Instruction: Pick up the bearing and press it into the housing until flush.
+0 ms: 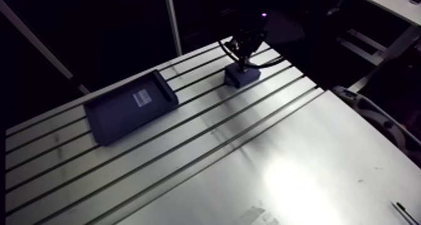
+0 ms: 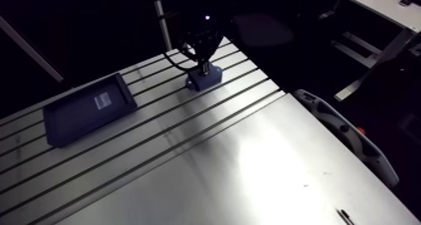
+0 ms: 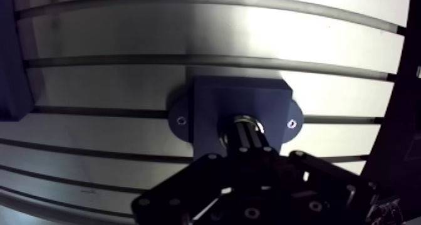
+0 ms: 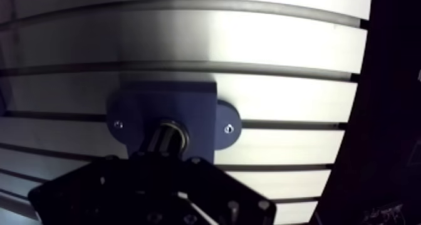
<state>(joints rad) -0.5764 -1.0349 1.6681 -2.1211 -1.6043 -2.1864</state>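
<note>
**PRESS-IN STEP: BEARING AT THE HOUSING BORE**

Step in hand: pressing. The bearing (image 3: pixel 249 121) sits in the central bore of the housing (image 3: pixel 241 99), which stands on the table (image 1: pixel 282 171) directly under the gripper (image 3: pixel 246 135). The fingers lie closed together with nothing clamped between them, and their tips bear on the bearing's metal ring. Whether the ring is flush with the housing face cannot be told (the fingers hide part of it).

Next move, as judged: straight downward pressure, kept square to the bore so the ring does not cock, then a clean lift.

Containers: the dark tray (image 1: pixel 100 124), well apart from the housing, shows only a pale label (image 1: pixel 143 97) — no parts visible inside.
</note>
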